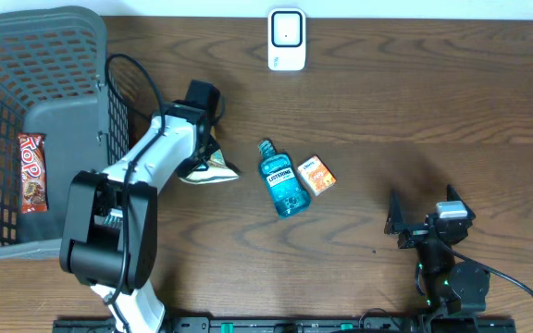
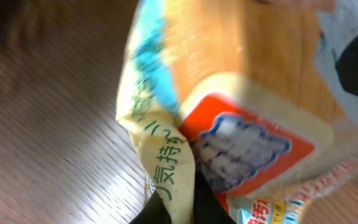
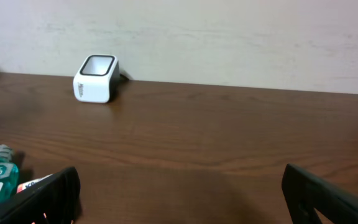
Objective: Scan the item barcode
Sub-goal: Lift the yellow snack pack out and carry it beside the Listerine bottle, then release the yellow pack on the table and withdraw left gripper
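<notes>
Overhead, held item: I see the left gripper (image 1: 204, 157) closed on a crumpled yellowish snack packet (image 1: 215, 171), low over the table (image 1: 387, 111), just right of the grey basket (image 1: 54, 120).
Overhead, packet axis: its long side runs roughly left to right, the free end pointing at the mouthwash bottle (image 1: 283, 180).
Overhead, scanner: the white barcode scanner (image 1: 287, 39) stands at the far edge, beyond the packet and off to its right, well apart from it.
Overhead, nearer arm: I judge the left arm nearer the scanner; the right gripper (image 1: 422, 211) sits at the near edge with its jaws spread wide and nothing between them.
Overhead, other items: a small orange box (image 1: 317, 174) is touching or just beside the bottle; a chocolate bar (image 1: 31, 171) lies in the basket.
Left wrist, close view: the packet fills the frame, blurred, with an orange panel, a blue strip and printed characters. I find no barcode on this face.
Right wrist, outlook: both open fingers frame bare table, with the scanner far ahead and left, its dark window tilted upward.
Next move, my judgement: set the packet down on the table and let go of it.
</notes>
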Controlling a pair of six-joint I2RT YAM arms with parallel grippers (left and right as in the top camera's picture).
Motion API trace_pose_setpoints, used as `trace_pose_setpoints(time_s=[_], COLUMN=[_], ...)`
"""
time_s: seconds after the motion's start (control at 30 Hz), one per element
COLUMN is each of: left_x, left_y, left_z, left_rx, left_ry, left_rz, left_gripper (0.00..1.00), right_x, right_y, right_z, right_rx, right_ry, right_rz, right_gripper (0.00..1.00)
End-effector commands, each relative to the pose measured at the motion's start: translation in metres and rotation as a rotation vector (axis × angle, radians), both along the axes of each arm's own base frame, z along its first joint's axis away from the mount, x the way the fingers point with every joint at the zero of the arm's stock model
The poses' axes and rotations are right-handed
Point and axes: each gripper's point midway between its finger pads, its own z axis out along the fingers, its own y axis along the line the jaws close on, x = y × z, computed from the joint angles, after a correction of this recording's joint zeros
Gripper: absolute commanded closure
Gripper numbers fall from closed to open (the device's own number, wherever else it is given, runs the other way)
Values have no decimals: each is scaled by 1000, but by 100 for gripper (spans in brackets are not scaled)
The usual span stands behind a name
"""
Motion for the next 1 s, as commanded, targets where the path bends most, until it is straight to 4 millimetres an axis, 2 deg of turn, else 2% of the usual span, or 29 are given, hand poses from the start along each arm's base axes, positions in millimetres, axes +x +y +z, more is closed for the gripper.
trace_pose_setpoints(time_s=[0.0,0.13,0.33,0.47,0.63,0.73,0.77,0.8,0.83,0.97], left_x=[2,-4,-13,-11,-8,-7,-7,-7,-7,-4], left_y=[-17,-47,-108,-141,-151,-146,-145,-138,-133,-103], left_z=[14,14,17,22,32,48,55,80,93,173], left_rx=[3,6,-6,-18,-7,8,13,27,34,89], left_ry=[-38,-40,-86,-147,-185,-205,-216,-256,-279,-444], left_rz=[-42,-152,-354,-485,-589,-638,-653,-668,-662,-608], left_gripper=[93,93,93,92,91,51,30,15,11,5], right_x=[0,0,0,0,0,0,0,0,0,0], right_y=[0,0,0,0,0,0,0,0,0,0], right_z=[-2,-2,-2,-2,-2,-2,-2,-2,-2,-2], right_rx=[-14,-15,-15,-14,-14,-14,-15,-15,-14,-15], right_ry=[4,4,4,4,4,4,4,4,4,4], right_rz=[2,2,2,2,2,2,2,2,2,2], right_gripper=[1,1,1,1,1,1,1,1,1,1])
